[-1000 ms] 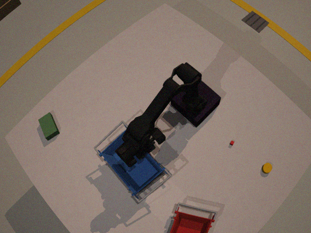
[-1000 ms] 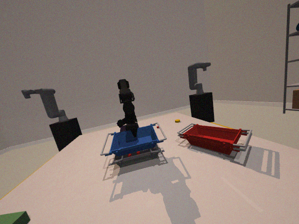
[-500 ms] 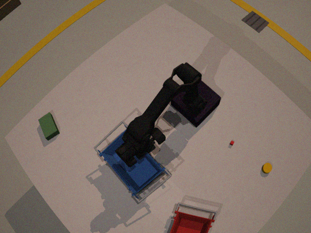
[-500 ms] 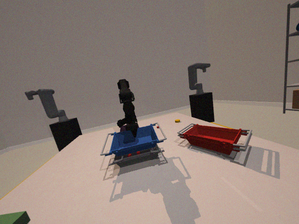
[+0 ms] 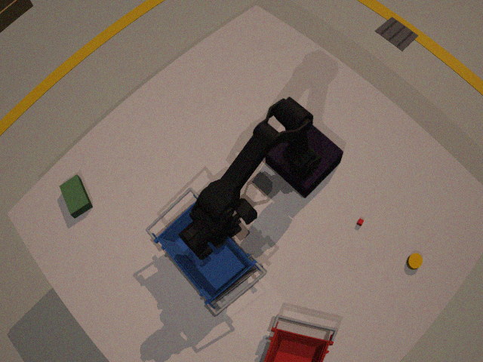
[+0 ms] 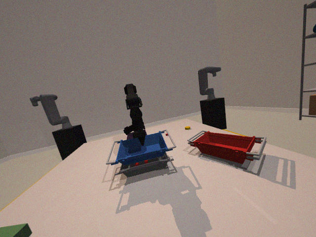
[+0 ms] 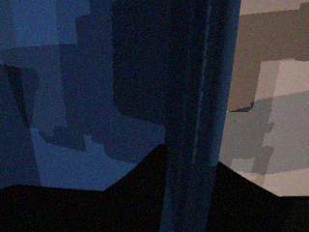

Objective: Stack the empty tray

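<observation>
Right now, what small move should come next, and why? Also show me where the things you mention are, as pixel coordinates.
Probably a slight, level lowering of the blue tray [image 5: 228,262] [image 6: 142,155] [image 7: 195,97]: the tool [image 7: 176,152] is shut on its wall, and it sits over the grey tray [image 6: 147,167] with red blocks [image 6: 146,161], apparently not yet settled.

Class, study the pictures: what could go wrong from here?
The claw grips the blue tray by one long wall only, so the tray might tip as it is set down or released.

The blue tray hangs over the grey loaded tray; if the grey tray's bars are not fully across, it could drop onto the red blocks.

The arm leans over the blue tray and could knock it when withdrawing.
</observation>
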